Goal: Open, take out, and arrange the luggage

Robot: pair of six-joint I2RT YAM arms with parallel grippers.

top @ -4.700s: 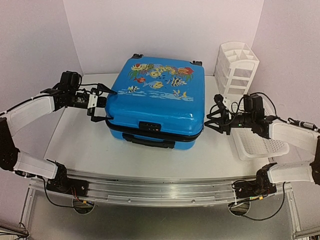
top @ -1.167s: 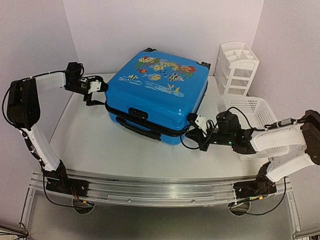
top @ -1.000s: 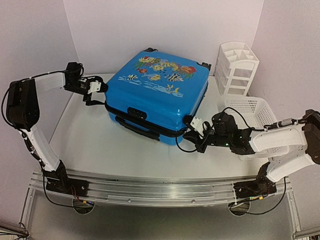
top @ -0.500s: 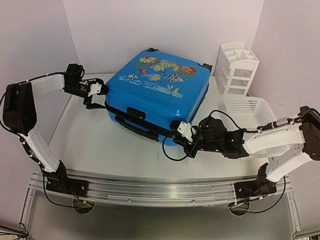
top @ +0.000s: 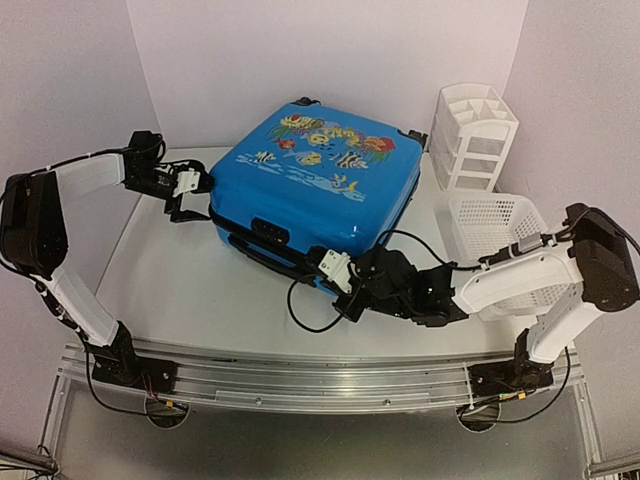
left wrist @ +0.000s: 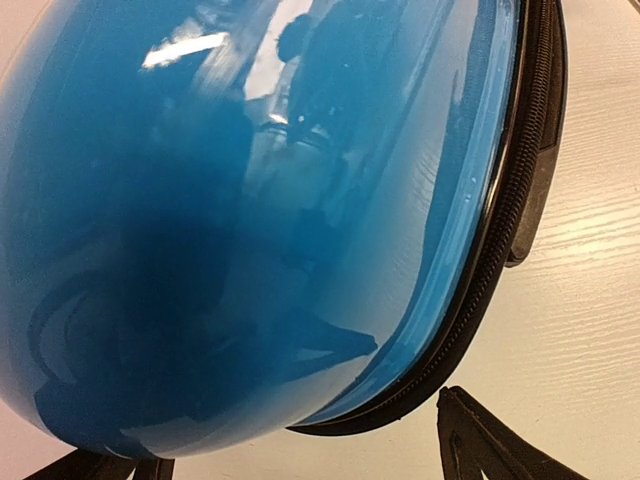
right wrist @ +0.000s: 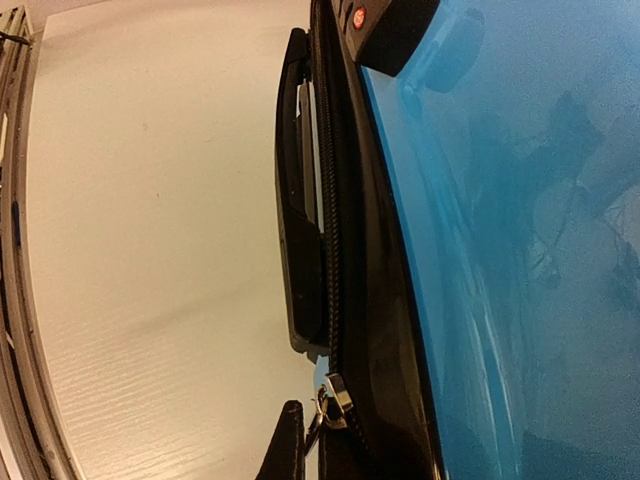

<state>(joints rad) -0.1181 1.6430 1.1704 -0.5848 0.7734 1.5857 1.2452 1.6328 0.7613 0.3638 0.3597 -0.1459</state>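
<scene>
Luggage (top: 310, 190) lies closed, center frame. Left pincer (top: 198, 198) gapes wide. Right pincer (top: 320, 265), clamped shut, has slid left along its front.

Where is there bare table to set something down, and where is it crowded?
The widest bare table lies front-left, between the left gripper, the luggage and the rail. Crowded on the right: right gripper, basket, organizer.

A white compartmented organizer (top: 472, 135) stands upright at the far right of the pale tabletop (top: 190, 285). A white perforated basket (top: 495, 222) sits just nearer.
</scene>
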